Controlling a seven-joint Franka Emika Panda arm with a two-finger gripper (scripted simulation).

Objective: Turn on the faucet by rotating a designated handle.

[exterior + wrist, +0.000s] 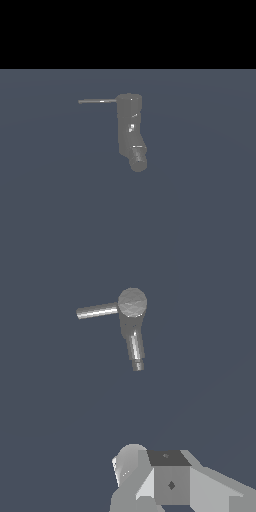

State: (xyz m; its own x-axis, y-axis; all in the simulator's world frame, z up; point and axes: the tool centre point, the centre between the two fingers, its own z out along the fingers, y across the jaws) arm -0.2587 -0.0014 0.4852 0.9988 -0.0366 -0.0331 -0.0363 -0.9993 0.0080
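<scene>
- We see the faucet (131,131) standing alone on a flat blue-grey surface (200,200), a dull-grey upright cylinder catching a few white glints down its body.
- No edge or corner of that surface shows in either view, apart from the line in the exterior view where it meets a black band above, so we can place the faucet only as roughly mid-surface in the exterior view.
- At the faucet's lower end a short round spout stub (138,161) angles off toward the exterior view's right.
- The handle (97,101), a thin straight dark-grey rod with a pale glint, juts from the top of the faucet body and points level toward the exterior view's left.
- From the wrist view we look down on the faucet (132,303) from above: its round cap shows as a disc, with the handle (97,311) and the spout (135,346) spreading from it at close to a right angle.
- Part of the pincer (150,476) shows in the wrist view as pale blocky housing, well apart from the faucet and touching nothing.
- Its fingertips are out of sight, so we cannot tell whether the pincer is released or clenched.
- The exterior view shows no arm.
</scene>
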